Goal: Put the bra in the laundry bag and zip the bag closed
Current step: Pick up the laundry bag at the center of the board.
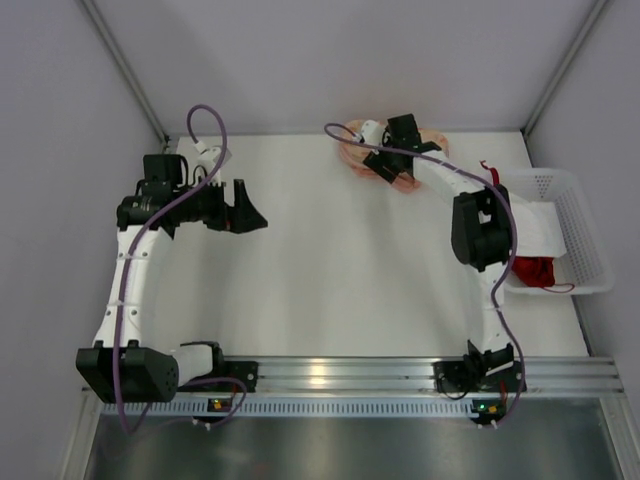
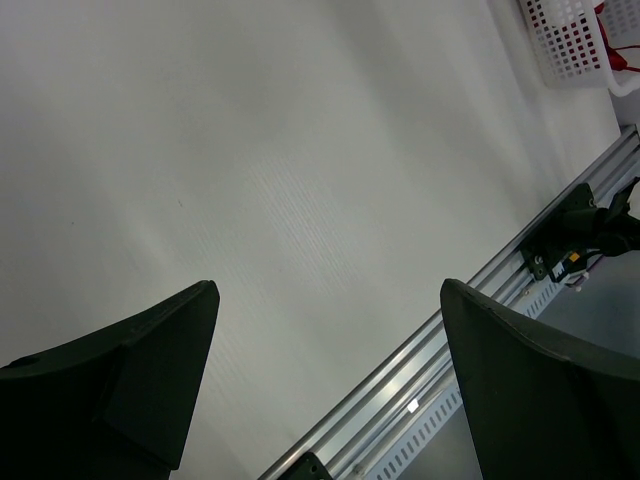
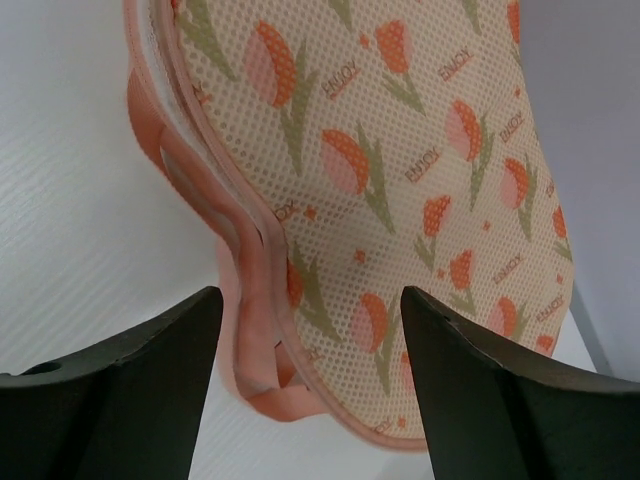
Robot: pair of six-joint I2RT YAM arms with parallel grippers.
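At the far edge of the worktop (image 1: 330,270), top centre of the overhead view, lies the laundry bag (image 1: 352,158), a peach mesh pouch printed with orange tulips. Its long axis runs roughly left to right along the back edge. The right hand (image 3: 310,390) is stretched out over it. In the wrist view the hand is partly open, and the bag's thick pink rim sits between the two fingers without being pinched yet; it holds nothing. The bra (image 1: 534,270), bright red, lies in a white mesh basket (image 1: 585,215) at the right of the frame, well apart from the bag and beside the right arm's elbow. The left hand (image 1: 255,208) hangs wide open and empty at the left, above bare worktop. Nothing stands between the right hand and the bag.
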